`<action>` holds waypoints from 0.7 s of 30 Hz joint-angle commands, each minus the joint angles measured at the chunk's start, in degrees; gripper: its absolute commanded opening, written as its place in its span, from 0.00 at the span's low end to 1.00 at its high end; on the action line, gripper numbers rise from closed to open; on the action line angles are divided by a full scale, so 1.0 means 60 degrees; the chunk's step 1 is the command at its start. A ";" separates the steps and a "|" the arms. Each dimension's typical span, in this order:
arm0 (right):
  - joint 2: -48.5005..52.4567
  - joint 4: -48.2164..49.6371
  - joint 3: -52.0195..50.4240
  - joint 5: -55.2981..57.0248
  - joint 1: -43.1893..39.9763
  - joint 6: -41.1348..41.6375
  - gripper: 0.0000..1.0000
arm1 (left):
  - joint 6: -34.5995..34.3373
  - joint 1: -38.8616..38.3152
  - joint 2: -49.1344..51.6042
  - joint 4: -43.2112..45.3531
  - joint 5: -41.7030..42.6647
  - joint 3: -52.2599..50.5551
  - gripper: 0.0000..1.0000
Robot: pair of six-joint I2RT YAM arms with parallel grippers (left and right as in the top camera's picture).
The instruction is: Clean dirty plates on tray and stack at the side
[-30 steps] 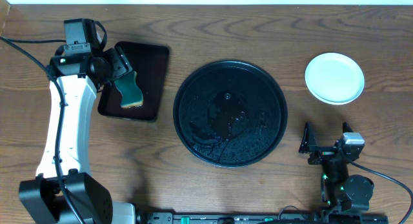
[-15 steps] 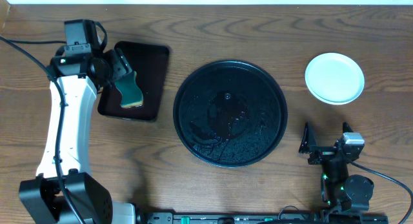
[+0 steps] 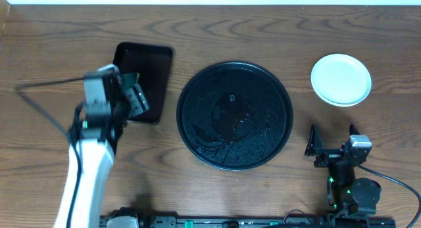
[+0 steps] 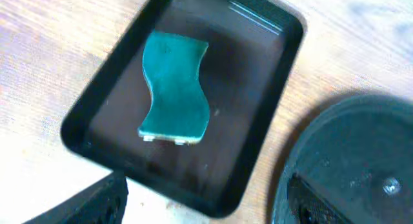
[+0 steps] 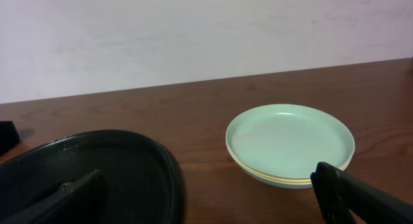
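The plates (image 3: 341, 79) stand stacked at the far right of the table, a mint one on top; in the right wrist view (image 5: 290, 141) a yellow rim shows in the stack. The large round black tray (image 3: 233, 115) sits mid-table with no plates on it, only wet specks; it also shows in the left wrist view (image 4: 361, 153) and the right wrist view (image 5: 97, 166). My left gripper (image 3: 135, 100) is open and empty, raised over the near end of the small tray. My right gripper (image 3: 329, 149) is open and empty at the front right, facing the plates.
A small rectangular black tray (image 3: 154, 57) lies left of the round tray. A green sponge (image 4: 174, 85) lies flat in it, seen in the left wrist view (image 4: 271, 108); the left arm hides the sponge from overhead.
My left gripper is still empty, the sponge still lies in the rectangular tray, and the left arm has swung back toward the table's front. The right arm has not moved.
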 commanded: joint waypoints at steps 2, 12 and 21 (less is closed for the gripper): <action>-0.0066 -0.0044 -0.0015 0.0047 -0.0051 -0.0120 0.99 | 0.0444 -0.0036 -0.1421 0.1115 -0.0036 -0.1475 0.80; -0.0069 -0.0044 -0.0015 0.0047 -0.0051 -0.0120 0.99 | 0.0703 -0.0036 -0.4379 0.3191 -0.0033 -0.4105 0.80; -0.0066 -0.0044 -0.0015 0.0047 -0.0051 -0.0120 0.99 | 0.0703 -0.0036 -0.6288 0.4513 -0.0036 -0.5737 0.80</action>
